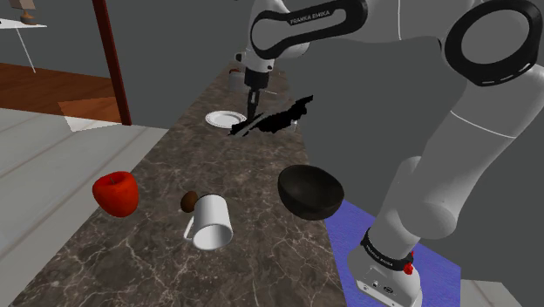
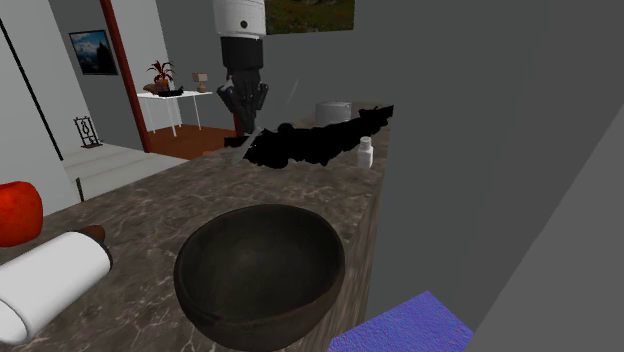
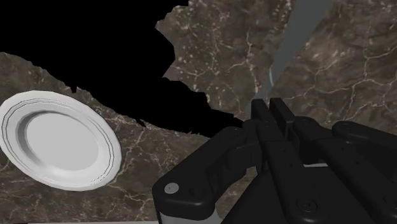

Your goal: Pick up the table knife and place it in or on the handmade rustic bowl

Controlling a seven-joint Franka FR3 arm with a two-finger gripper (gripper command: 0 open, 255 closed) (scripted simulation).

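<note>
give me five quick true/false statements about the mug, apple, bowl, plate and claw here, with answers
1. The white mug lies on its side on the marble counter. True.
2. The apple is green. False: it is red.
3. The table knife already rests in the dark bowl. False: the bowl has no knife in it, and the blade sticks out from the claw farther along the counter.
4. A white plate sits bare on the counter near the claw. True.
5. The claw is wide open. False: its fingers are closed on the knife.
</note>
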